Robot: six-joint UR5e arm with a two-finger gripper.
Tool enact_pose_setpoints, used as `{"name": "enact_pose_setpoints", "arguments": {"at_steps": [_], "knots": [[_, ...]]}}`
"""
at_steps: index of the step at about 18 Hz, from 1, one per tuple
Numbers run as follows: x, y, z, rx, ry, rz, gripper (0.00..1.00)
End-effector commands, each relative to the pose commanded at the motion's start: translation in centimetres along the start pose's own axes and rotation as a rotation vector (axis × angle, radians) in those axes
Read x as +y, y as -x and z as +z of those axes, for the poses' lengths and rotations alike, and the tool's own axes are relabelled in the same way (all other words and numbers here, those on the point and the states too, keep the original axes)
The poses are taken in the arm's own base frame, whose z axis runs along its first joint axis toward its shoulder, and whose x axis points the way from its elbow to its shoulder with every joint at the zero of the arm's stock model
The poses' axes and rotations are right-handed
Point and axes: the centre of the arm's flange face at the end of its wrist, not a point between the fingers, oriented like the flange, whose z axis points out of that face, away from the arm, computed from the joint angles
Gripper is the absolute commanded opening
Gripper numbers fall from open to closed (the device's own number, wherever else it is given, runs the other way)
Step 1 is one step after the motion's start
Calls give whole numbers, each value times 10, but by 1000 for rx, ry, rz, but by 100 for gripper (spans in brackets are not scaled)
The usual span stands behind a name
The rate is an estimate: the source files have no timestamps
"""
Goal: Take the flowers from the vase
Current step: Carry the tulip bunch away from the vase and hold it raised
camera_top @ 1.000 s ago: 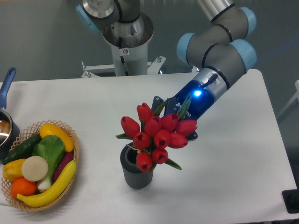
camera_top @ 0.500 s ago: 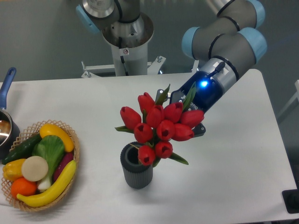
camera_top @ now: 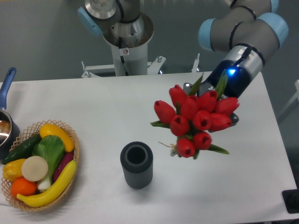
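Note:
A tight bunch of red tulip flowers (camera_top: 195,119) with green leaves hangs in the air above the table, up and to the right of the vase (camera_top: 136,165). The vase is a dark grey ribbed pot standing upright with its round mouth empty. My gripper (camera_top: 211,103) sits right behind the bunch and is shut on the flowers; its fingers are mostly hidden by the buds and leaves.
A woven basket (camera_top: 74,154) of yellow, green and orange vegetables stands at the front left. A blue-handled saucepan (camera_top: 6,119) sits at the left edge. The robot's base column (camera_top: 125,46) rises behind the table's far edge.
The gripper has lifted the flowers out of the vase and carried them up and to the right. The vase now stands empty in the same spot.

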Motion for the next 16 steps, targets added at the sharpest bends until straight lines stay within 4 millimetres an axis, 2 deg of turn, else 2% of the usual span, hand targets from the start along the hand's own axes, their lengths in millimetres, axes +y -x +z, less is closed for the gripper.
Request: {"name": "enact_pose_setpoints", "arguments": {"at_steps": [3, 8, 11, 14, 16], "knots": [[21, 11, -17, -67, 79, 11, 10], [57, 17, -26, -144, 252, 38, 10], [78, 7, -34, -205, 459, 105, 10], [93, -3, -45, -242, 577, 98, 10], [101, -2, -54, -264, 622, 85, 10]]}}
